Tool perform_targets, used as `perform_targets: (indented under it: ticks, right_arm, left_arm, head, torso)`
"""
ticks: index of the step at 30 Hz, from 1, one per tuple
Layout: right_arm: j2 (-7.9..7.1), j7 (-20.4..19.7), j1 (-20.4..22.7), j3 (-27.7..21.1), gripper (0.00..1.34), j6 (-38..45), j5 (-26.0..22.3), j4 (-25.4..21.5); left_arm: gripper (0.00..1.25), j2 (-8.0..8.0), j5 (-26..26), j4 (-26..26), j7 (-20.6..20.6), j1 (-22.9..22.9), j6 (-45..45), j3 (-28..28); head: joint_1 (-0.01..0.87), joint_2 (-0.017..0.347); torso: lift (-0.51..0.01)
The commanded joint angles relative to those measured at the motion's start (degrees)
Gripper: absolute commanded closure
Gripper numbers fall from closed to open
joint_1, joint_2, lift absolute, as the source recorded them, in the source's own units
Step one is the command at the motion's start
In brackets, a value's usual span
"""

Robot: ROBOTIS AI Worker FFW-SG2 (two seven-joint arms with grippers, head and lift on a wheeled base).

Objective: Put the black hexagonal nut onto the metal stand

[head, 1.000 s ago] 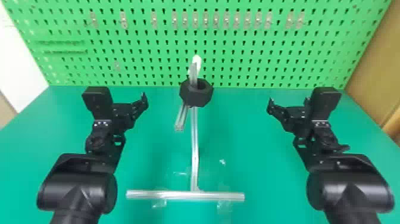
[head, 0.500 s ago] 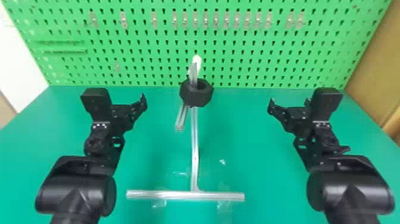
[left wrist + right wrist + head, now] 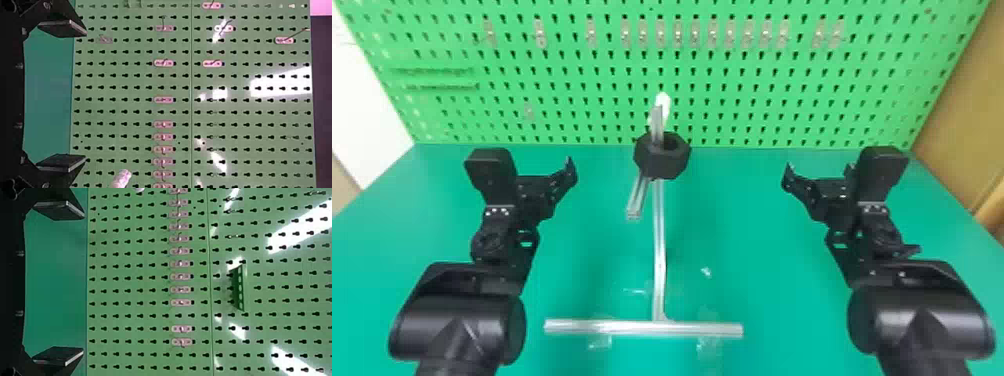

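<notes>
Left claw point(image 3: 542, 178): my two flat fingers point(image 3: 66, 28) spread wide, nothing between them, over the green table point(image 3: 592, 250), left of the metal stand point(image 3: 659, 250). Right claw point(image 3: 818, 175): likewise spread and empty, well apart from the stand on its right side. Between my claws, touching neither: the black hexagonal nut point(image 3: 659, 162), up on the stand, rod rising through its hole. Farther out, green pegboard point(image 3: 572, 95) with a row of small clips point(image 3: 678, 34).

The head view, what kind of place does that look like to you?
Likely a robotics lab or workshop test bench: a green pegboard with rows of metal hooks stands behind a green tabletop, where a metal stand carries a black hexagonal nut.
</notes>
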Motion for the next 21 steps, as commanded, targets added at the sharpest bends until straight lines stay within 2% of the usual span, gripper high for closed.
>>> perform_targets:
  ticks: [1,21]
  right_arm:
    - [0.0,0.0,-0.1,0.0,0.09,0.0,0.0,0.0]
    - [-0.09,0.0,-0.4,0.8,0.09,0.0,-0.4,-0.2]
  left_arm:
    - [0.15,0.0,-0.1,-0.1,0.0,0.1,0.0,0.0]
    - [0.15,-0.17,0.1,-0.2,0.0,0.3,0.4,0.2]
  head:
    - [0.693,0.081]
    - [0.693,0.081]
  torso:
    - [-0.001]
    - [-0.001]
